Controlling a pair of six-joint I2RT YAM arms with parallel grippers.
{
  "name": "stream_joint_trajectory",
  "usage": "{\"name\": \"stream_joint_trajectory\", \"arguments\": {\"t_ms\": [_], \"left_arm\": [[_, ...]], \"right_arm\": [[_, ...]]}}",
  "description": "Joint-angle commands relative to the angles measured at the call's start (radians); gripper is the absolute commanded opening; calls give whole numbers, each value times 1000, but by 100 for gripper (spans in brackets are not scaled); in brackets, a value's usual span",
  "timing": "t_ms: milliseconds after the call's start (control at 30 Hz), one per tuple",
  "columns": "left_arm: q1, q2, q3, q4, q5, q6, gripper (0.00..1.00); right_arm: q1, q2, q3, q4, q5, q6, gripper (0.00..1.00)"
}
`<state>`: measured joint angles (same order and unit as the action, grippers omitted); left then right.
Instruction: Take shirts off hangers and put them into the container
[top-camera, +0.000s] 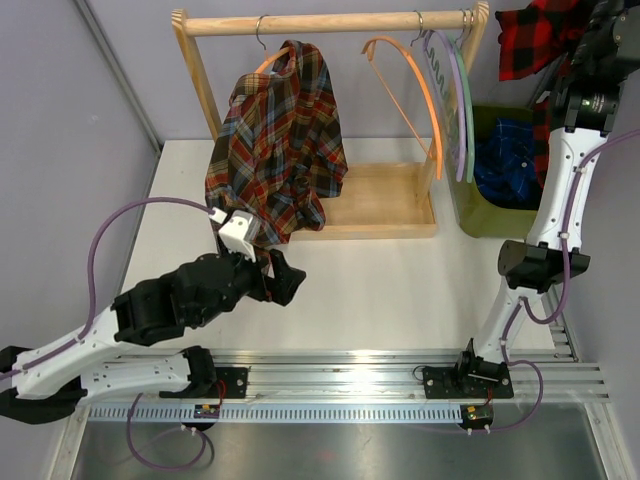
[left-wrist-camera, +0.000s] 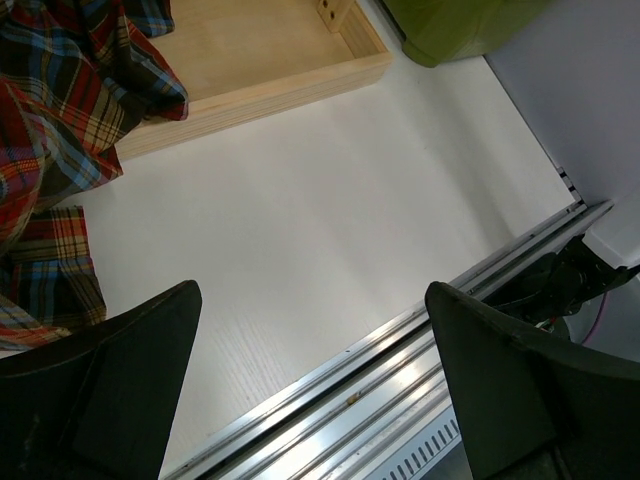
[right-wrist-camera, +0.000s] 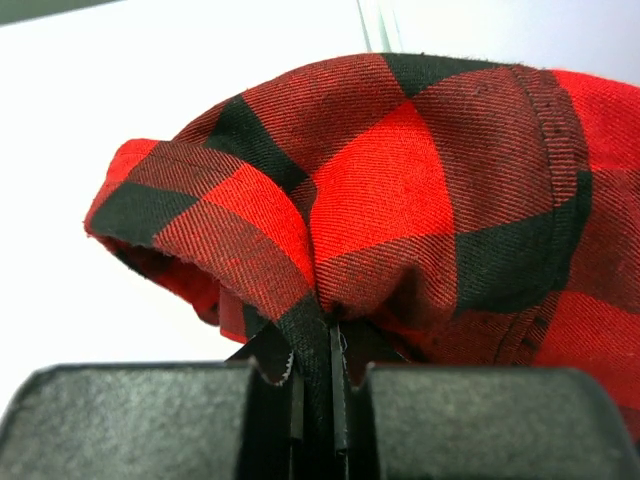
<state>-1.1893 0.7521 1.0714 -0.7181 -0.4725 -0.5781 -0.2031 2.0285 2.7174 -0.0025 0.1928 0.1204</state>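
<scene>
White table (top-camera: 400, 290) holds a wooden rack (top-camera: 390, 205); left tool (left-wrist-camera: 312, 300) gapes, right tool (right-wrist-camera: 330, 385) clamps red-check shirt (right-wrist-camera: 400, 200).

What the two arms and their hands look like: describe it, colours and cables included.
The left arm and right arm have white links, black joints and purple cables looping alongside. A white block sits at the left wrist. The left hand and right hand each have two blocky black fingers.

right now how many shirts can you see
3: tartan shirt on the rack, red-black shirt in the right gripper, blue shirt in the bin. Others may be hidden under it.
</scene>
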Motion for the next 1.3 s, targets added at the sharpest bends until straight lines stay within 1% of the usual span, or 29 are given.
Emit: {"name": "stream_joint_trajectory", "arguments": {"t_ms": [0, 33, 67, 133, 233, 300, 333, 367, 433, 467, 533, 567, 633, 667, 700, 733, 800, 833, 867, 900, 933, 1067, 1100, 1133, 1200, 1267], "left_arm": [[-1, 33, 45, 32, -17, -9, 99], [0, 39, 45, 34, -17, -8, 99], [0, 46, 45, 34, -17, -8, 99], [7, 58, 47, 32, -17, -12, 99], [11, 67, 42, 45, -12, -9, 99], [14, 75, 38, 52, -6, -8, 99], [17, 76, 38, 54, -3, -5, 99], [17, 82, 38, 58, 5, -3, 99], [22, 88, 36, 62, 11, 1, 99], [25, 92, 35, 69, 23, 3, 99], [26, 92, 29, 78, 32, 3, 99], [28, 92, 21, 89, 43, 3, 99], [28, 90, 9, 98, 52, -5, 99], [30, 89, -5, 108, 61, -8, 99], [31, 82, -11, 112, 64, -14, 99], [31, 81, -17, 118, 70, -20, 99], [30, 72, -37, 126, 78, -29, 99], [31, 67, -45, 129, 80, -35, 99], [31, 63, -53, 135, 83, -39, 99], [31, 56, -65, 140, 81, -40, 99], [31, 46, -70, 143, 81, -45, 99], [31, 23, -82, 146, 74, -49, 99], [31, 20, -85, 146, 72, -49, 99], [33, 15, -87, 143, 69, -49, 99], [33, 7, -93, 144, 67, -49, 99], [33, -5, -99, 146, 66, -49, 99]], "right_arm": [[-35, -34, -96, 295, -110, 97, 0], [-39, -25, -106, 344, -121, 111, 0], [-41, -7, -49, 317, -110, 131, 0], [-41, 44, -10, 273, -113, 140, 0], [-41, 42, -82, 256, -116, 142, 0], [-41, 13, -227, 248, -98, 153, 0], [-41, -34, -295, 257, -89, 156, 0], [-39, -62, -444, 268, -67, 154, 0], [-41, -131, -581, 274, -34, 153, 0], [-41, -149, -698, 269, 11, 147, 0], [-41, -187, -798, 250, 52, 131, 0], [-41, -195, -882, 242, 101, 116, 0], [-41, -214, -945, 193, 167, 105, 0], [-41, -215, -990, 174, 239, 113, 0], [-41, -214, -1002, 159, 263, 110, 0], [-41, -197, -1004, 94, 286, 108, 0], [-41, -159, -958, 8, 298, 111, 0], [-39, -102, -928, -136, 297, 111, 0], [-41, -73, -874, -198, 287, 143, 0], [-41, -24, -860, -250, 272, 151, 0], [-41, -8, -858, -305, 219, 163, 0], [-41, 56, -889, -393, 68, 242, 0], [-41, 103, -874, -471, 35, 243, 0], [-41, 136, -814, -526, 1, 254, 0], [-41, 221, -766, -658, -24, 269, 0], [-41, 263, -742, -708, -73, 266, 0]]}}
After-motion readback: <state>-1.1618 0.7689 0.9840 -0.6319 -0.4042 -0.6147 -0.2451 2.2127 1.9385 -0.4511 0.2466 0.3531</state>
